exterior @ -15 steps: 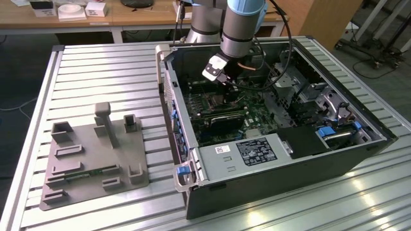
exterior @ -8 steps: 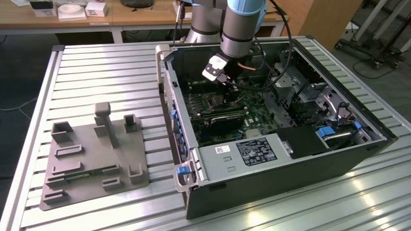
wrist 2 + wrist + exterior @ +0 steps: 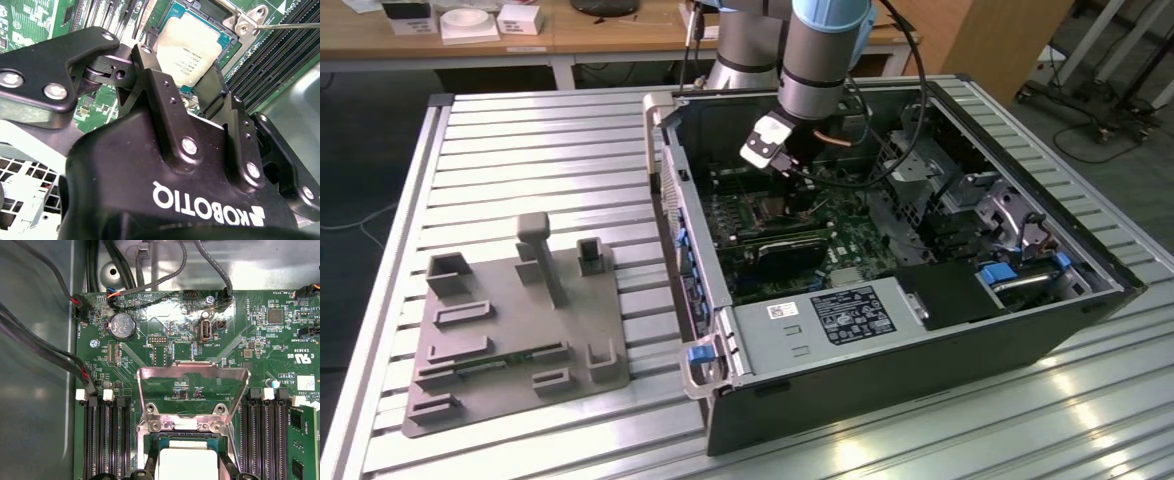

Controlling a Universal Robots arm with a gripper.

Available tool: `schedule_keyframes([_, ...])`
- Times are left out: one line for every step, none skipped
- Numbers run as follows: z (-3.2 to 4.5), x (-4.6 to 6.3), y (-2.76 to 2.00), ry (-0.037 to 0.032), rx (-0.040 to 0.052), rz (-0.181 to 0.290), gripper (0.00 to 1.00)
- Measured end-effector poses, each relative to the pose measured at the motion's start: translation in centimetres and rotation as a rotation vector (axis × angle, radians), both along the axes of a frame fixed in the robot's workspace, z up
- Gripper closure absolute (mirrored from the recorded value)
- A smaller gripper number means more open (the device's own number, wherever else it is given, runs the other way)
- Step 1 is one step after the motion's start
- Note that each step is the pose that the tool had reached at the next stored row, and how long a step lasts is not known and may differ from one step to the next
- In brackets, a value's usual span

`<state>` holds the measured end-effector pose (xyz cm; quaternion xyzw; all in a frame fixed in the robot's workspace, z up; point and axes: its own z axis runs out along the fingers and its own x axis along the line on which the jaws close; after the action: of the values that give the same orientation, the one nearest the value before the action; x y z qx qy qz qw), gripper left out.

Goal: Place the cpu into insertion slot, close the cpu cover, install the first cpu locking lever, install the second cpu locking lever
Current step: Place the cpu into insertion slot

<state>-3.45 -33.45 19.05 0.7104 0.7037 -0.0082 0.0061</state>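
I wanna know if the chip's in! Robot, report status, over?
Status: tool open, over the cpu. It lies in the insertion slot. The cpu cover stands raised. Nothing lies across it.

place: robotics lab | evidence: slatted aluminium bench (image 3: 534, 150); opened computer case (image 3: 907, 385); grey fixture block (image 3: 507, 320); wooden desk (image 3: 627, 35)

An open computer case (image 3: 921, 385) lies on the slatted desk (image 3: 547, 150). A grey moulded fixture (image 3: 507, 340) stands beside it, toward the desk edge at the exterior view's left.
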Motion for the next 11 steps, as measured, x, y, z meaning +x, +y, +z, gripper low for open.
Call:
schedule_keyframes([-0.02, -0.01, -0.02, 0.0003, -0.0005, 0.0, 0.46])
schedule_keyframes([-0.02, -0.01, -0.02, 0.0003, -0.0006, 0.0, 0.46])
schedule_keyframes([-0.02, -0.01, -0.02, 0.0003, -0.0005, 0.0, 0.46])
schedule_keyframes([-0.02, -0.01, -0.02, 0.0003, -0.0005, 0.0, 0.46])
schedule_keyframes([-0.02, -0.01, -0.02, 0.0003, -0.0005, 0.0, 0.46])
schedule_keyframes([-0.02, -0.01, -0.02, 0.0003, -0.0005, 0.0, 0.46])
schedule_keyframes([-0.02, -0.01, -0.02, 0.0004, -0.0006, 0.0, 0.46])
schedule_keyframes([-0.02, -0.01, -0.02, 0.0004, -0.0006, 0.0, 0.46])
schedule_keyframes([-0.02, -0.01, -0.02, 0.0004, -0.0006, 0.0, 0.46])
schedule_keyframes([-0.02, -0.01, -0.02, 0.0003, -0.0006, 0.0, 0.46])
schedule_keyframes([-0.02, -0.01, -0.02, 0.0003, -0.0006, 0.0, 0.46])
